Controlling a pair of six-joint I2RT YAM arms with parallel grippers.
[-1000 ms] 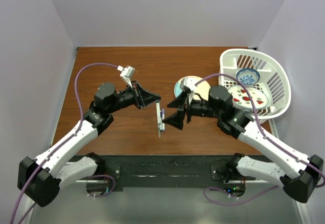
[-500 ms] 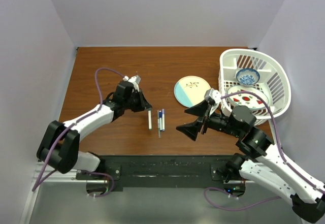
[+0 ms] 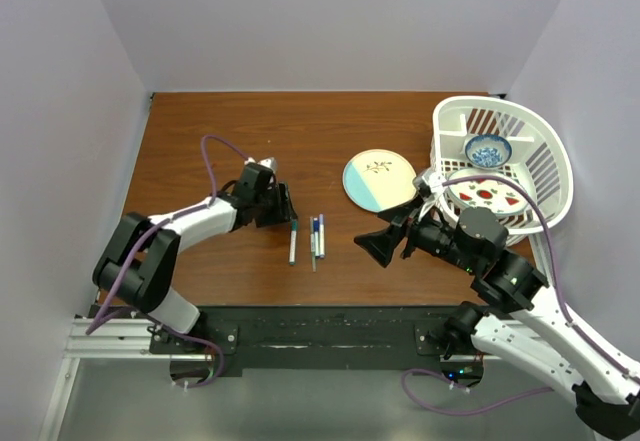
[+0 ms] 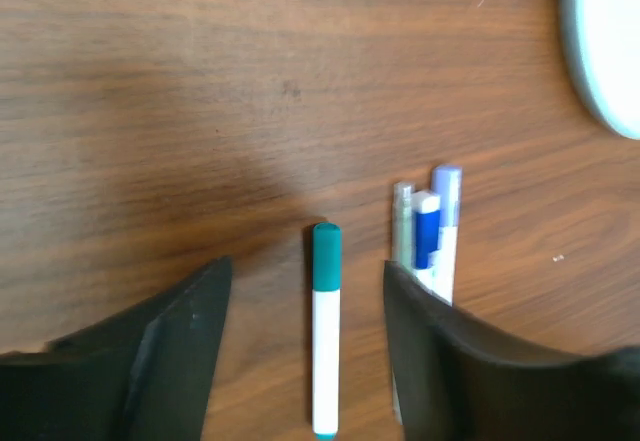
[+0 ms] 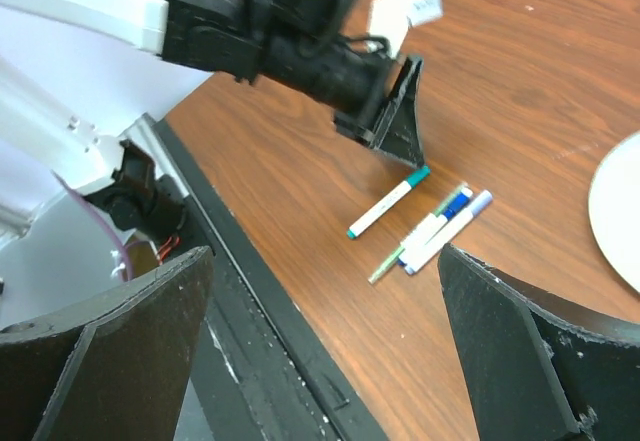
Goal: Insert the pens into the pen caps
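Left fingers opened — green-capped pen lies free.

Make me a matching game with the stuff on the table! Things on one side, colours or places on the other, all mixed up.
Things:
1. pen lying by itself
2. plate on the table
3. basket
4. little bowl

Clues:
A. sits inside the basket
B. white, at the table's right edge
C. has a green cap
D. cream and pale blue

Pairs: 1-C, 2-D, 3-B, 4-A.
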